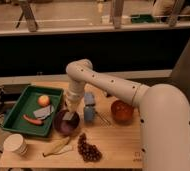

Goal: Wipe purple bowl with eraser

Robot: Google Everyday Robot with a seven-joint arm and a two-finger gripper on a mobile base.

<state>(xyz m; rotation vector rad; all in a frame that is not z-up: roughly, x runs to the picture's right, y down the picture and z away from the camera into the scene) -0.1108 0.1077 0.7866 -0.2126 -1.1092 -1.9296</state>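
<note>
The purple bowl [66, 125] sits on the wooden table, just right of the green tray. My gripper [69, 111] hangs from the white arm and reaches down over the bowl from above. It is shut on the eraser [68, 116], a small dark grey block with a lighter edge. The eraser is held above the bowl, near its far rim. The bowl's far side is partly hidden by the gripper.
A green tray [13, 111] on the left holds an apple [44, 100], a paler grey slab [44, 112] and a red item [32, 120]. A blue upright object [89, 107] and an orange bowl [122, 111] stand to the right. Grapes [89, 149], a banana [58, 146] and a white cup [15, 145] lie at the front.
</note>
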